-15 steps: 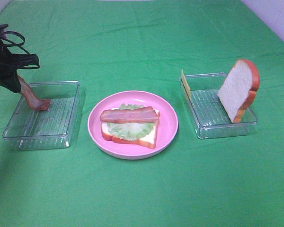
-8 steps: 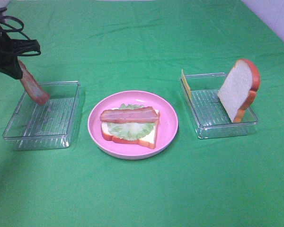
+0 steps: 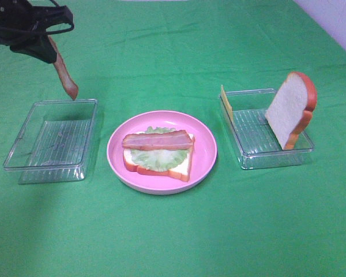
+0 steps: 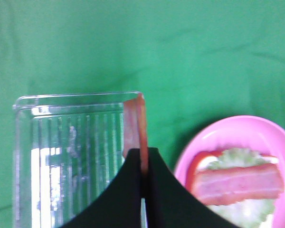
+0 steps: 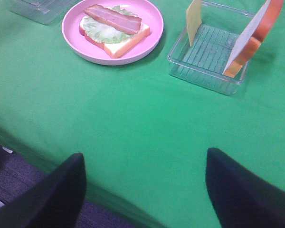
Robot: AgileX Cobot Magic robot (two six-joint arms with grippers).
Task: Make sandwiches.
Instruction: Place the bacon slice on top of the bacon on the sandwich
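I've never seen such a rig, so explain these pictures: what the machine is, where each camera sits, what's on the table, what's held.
This is a robot with two arms, each ending in a two-fingered gripper. One picture comes from a camera high above the green cloth; two come from cameras on the wrists. On the cloth: a plate with bread, lettuce and bacon stacked on it; a left tray; a right tray with cheese and a leaning slice. The left gripper is shut on a second strip, hanging over a corner of the left tray. The right gripper is open, holding nothing.
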